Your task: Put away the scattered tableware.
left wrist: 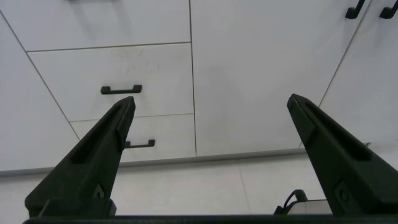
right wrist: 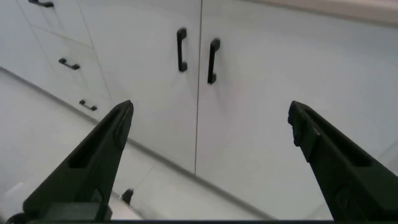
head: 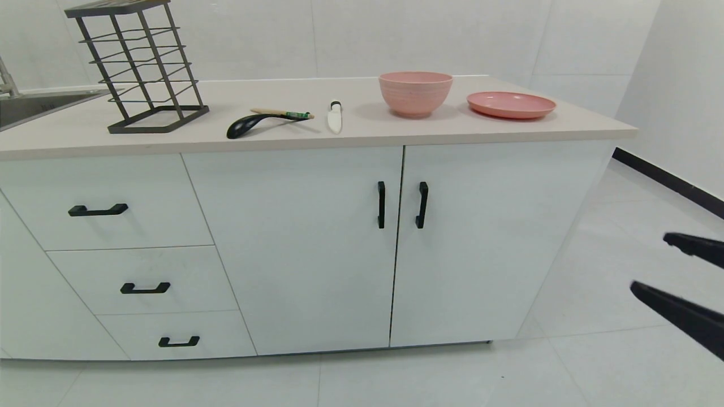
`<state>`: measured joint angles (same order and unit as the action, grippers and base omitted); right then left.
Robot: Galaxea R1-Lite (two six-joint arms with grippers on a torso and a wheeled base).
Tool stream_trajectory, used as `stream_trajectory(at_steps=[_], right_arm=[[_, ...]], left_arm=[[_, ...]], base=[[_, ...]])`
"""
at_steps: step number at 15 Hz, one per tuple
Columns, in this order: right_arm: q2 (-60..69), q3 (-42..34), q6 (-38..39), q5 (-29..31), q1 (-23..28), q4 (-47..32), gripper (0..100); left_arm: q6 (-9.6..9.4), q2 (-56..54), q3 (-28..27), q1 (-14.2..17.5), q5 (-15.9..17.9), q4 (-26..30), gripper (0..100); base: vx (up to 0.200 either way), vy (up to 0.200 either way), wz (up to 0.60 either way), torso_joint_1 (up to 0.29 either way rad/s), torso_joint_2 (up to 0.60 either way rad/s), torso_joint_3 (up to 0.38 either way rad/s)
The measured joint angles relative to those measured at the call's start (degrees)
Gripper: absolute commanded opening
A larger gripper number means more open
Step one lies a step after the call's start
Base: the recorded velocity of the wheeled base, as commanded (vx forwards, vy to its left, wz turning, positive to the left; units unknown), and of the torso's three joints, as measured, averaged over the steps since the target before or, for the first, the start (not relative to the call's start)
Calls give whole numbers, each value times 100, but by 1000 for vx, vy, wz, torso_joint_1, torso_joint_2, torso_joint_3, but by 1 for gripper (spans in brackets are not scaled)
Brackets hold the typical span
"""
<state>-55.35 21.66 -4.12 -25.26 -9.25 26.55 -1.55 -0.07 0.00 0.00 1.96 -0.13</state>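
On the beige countertop (head: 169, 138) lie a black ladle (head: 247, 124), a wooden-handled utensil with a green band (head: 283, 113) and a small white knife (head: 335, 117). Right of them stand a pink bowl (head: 416, 92) and a flat pink plate (head: 511, 104). My right gripper (head: 650, 264) hangs open low at the right, well below the counter and in front of the cabinet, holding nothing. Its fingers (right wrist: 93, 163) frame the double doors. My left gripper (left wrist: 211, 107) is open and empty, facing the lower drawers (left wrist: 115, 78).
A black wire rack (head: 141, 68) stands on the counter's left, beside a steel sink (head: 34, 104). Below are three drawers with black handles (head: 97, 211) and double doors with vertical handles (head: 401, 204). Tiled floor (head: 622, 362) spreads to the right.
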Motion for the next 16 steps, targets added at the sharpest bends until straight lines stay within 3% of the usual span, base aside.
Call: stream_trajectory(at_steps=[3,5,11,13,14,16], right_arm=[[-1563,-39,-1,-20,-257,2091,100],[-2433,-66,2,-30,-610,3003,100],[-4575,74,-44,-224,-1150,4579,100],[-5027,143,-179,-339,-1175,4735,100],[-5138,138,-189,-343,-1182,4740,100],[-5218,68,-190,-345,-1186,4752,100]], left_arm=[[5,0,0,-2,-2,-2,100],[5,0,0,-2,-2,-2,100],[87,0,0,0,44,-7,100],[21,0,0,0,244,-79,100],[11,0,-10,0,307,-558,100],[0,23,-176,0,438,-2161,100]], base=[[0,0,0,0,0,0],[0,0,0,0,0,0],[0,0,0,0,0,0],[0,0,0,0,0,0],[0,0,0,0,0,0],[0,0,0,0,0,0]])
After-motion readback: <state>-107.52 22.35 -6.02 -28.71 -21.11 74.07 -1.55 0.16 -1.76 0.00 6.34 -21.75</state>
